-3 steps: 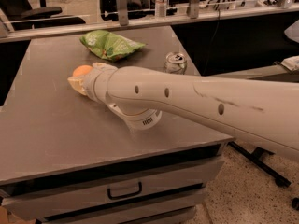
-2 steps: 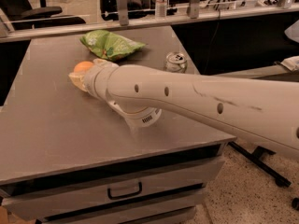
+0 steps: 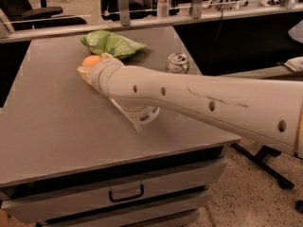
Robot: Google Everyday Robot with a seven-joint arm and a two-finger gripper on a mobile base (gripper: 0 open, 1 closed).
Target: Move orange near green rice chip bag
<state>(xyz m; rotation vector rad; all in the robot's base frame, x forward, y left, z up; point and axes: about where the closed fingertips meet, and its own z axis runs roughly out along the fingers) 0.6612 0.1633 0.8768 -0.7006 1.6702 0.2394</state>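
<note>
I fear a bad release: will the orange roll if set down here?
Likely: the orange is round and smooth, the table flat and rimless. It looks firm, so the gripper, now holding it, probably cannot crush it.

A grey table [image 3: 42,126] with drawers [image 3: 170,186] was set on a speckled floor [image 3: 246,197]. Behind it, a metal railing [image 3: 142,21] and an office chair [image 3: 45,6] were seen. The gripper [image 3: 85,71] was held over the table's far part.
</note>
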